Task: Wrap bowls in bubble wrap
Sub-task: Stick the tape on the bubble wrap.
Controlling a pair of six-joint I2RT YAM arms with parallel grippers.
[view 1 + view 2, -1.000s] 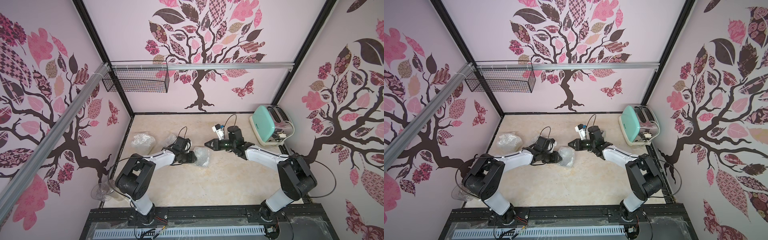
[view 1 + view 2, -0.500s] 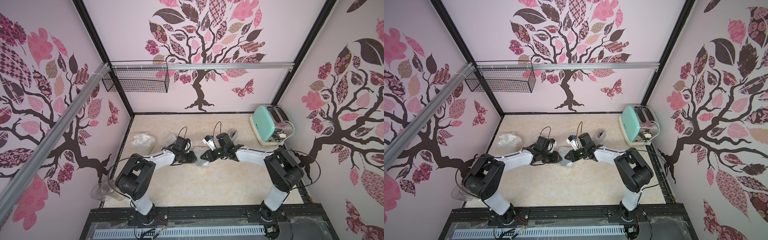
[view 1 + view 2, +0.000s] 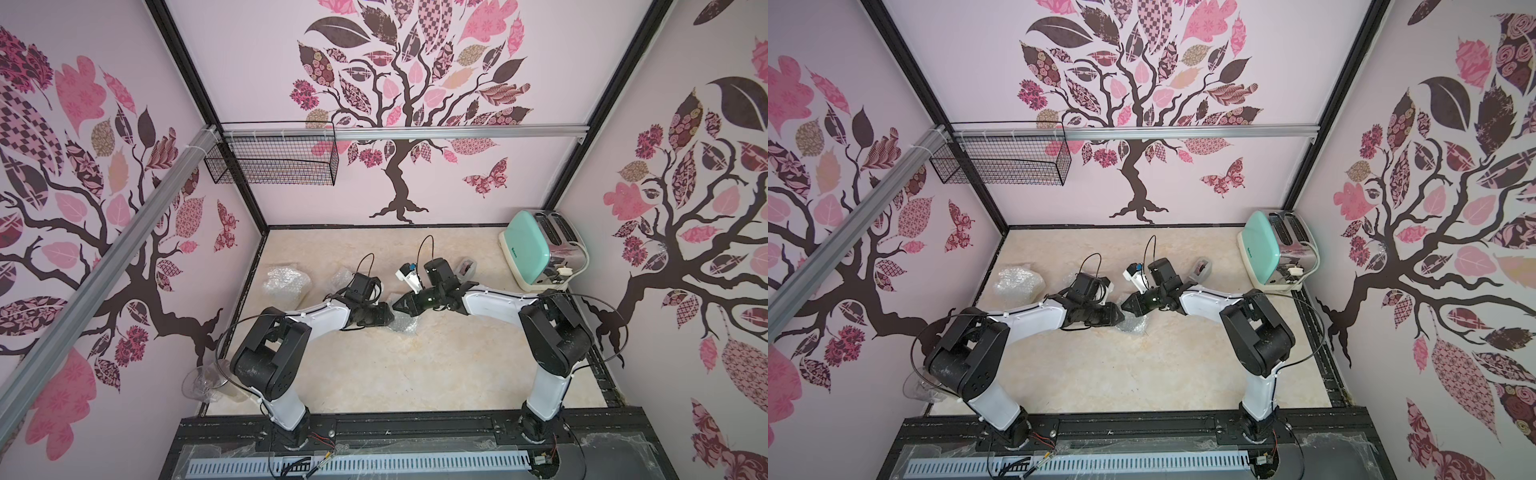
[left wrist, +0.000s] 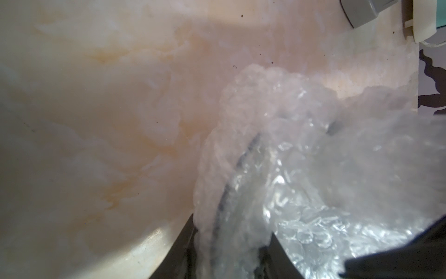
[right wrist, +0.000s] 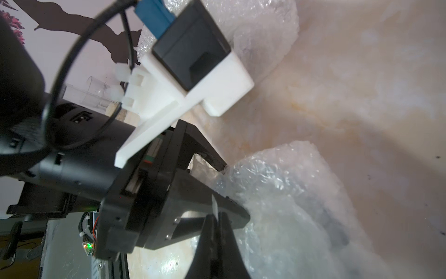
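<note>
In both top views a bundle of bubble wrap (image 3: 402,323) (image 3: 1134,325) lies mid-table. My left gripper (image 3: 388,314) (image 3: 1119,316) is shut on its left edge. In the left wrist view the left gripper (image 4: 229,238) has crumpled wrap (image 4: 296,154) filling its jaws. A bowl shows only as a dark curved rim (image 4: 242,161) through the plastic. My right gripper (image 3: 395,306) (image 3: 1123,306) (image 5: 216,217) is shut, its tips just above the bundle (image 5: 289,193) and beside the left gripper's tips. A thin white strip sticks out between its tips.
A second wrapped bundle (image 3: 286,283) (image 3: 1017,285) lies at the left, with a loose piece of wrap (image 3: 343,276) behind the left wrist. A grey dispenser (image 3: 467,267) and a mint toaster (image 3: 540,253) stand at the back right. A glass (image 3: 203,382) stands at the front left.
My right gripper has moved a short way left, up to the bundle and the left gripper's tips, and its arm has swung round. The left arm and the bundle have stayed put.
</note>
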